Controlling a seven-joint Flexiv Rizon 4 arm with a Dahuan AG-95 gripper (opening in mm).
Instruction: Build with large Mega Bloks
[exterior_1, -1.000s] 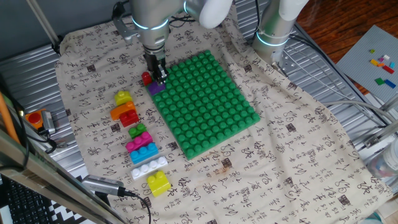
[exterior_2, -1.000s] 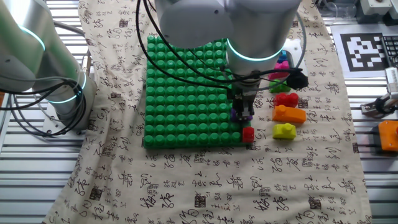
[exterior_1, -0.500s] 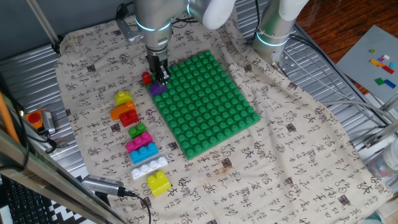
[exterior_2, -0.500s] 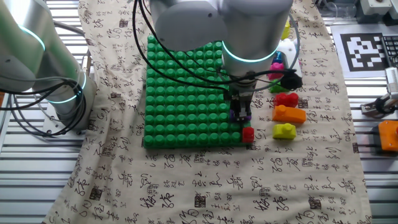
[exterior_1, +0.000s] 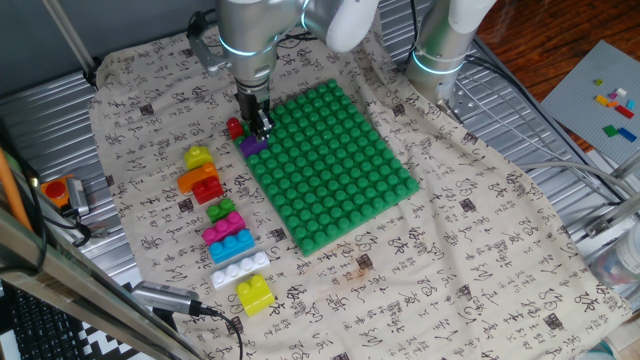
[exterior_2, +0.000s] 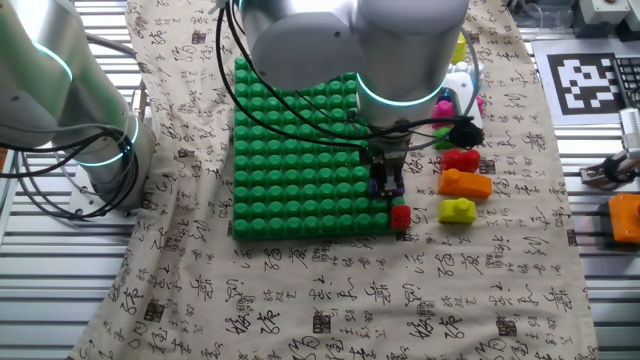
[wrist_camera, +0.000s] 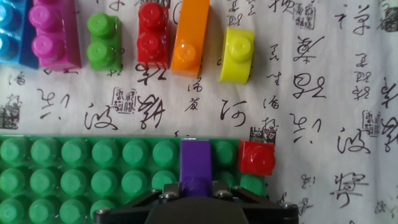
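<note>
My gripper (wrist_camera: 196, 191) is shut on a purple Mega Blok (wrist_camera: 196, 163) that stands on the edge row of the green studded baseplate (wrist_camera: 74, 168). A red block (wrist_camera: 257, 157) sits on the plate's corner, just right of the purple one. In one fixed view the gripper (exterior_1: 258, 130) hangs upright over the purple block (exterior_1: 252, 144) at the baseplate's (exterior_1: 335, 170) left corner, beside the red block (exterior_1: 236, 127). The other fixed view shows the gripper (exterior_2: 387, 182), the purple block (exterior_2: 389, 187) and the red block (exterior_2: 400, 216) at the plate's (exterior_2: 290, 150) edge.
Loose blocks lie in a row on the printed cloth: yellow (exterior_1: 199, 157), orange (exterior_1: 195, 178), red (exterior_1: 208, 190), green (exterior_1: 221, 211), pink (exterior_1: 221, 230), blue (exterior_1: 231, 246), white (exterior_1: 240, 268), yellow (exterior_1: 255, 293). A second arm's base (exterior_1: 440, 55) stands behind the plate.
The arm's upper part has shifted slightly. The gripper and the purple block stay at the same spot on the plate's edge.
</note>
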